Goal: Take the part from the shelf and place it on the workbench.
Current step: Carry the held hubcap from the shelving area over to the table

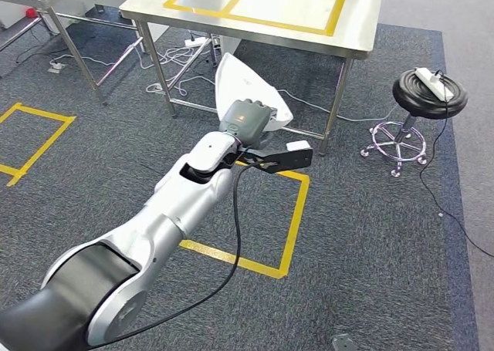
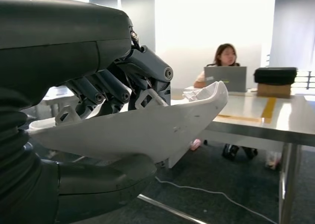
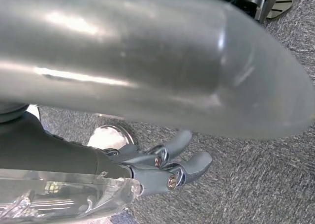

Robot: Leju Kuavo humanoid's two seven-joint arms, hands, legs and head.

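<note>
One white part (image 1: 252, 85) sits in the left hand (image 1: 248, 121) in the head view, jutting past the fingers toward the steel workbench (image 1: 361, 27) just beyond. The carrying step looks under way; next the arm must lift the part over the table edge. A stool (image 1: 429, 94) stands well off to the side. In the left wrist view, fingers (image 2: 111, 83) press on top and the thumb (image 2: 104, 177) beneath, clamping the part. A person (image 2: 223, 61) sits behind a laptop (image 2: 225, 79). In the right wrist view, the right hand (image 3: 163, 167) hangs over carpet, fingers apart, holding nothing.
</note>
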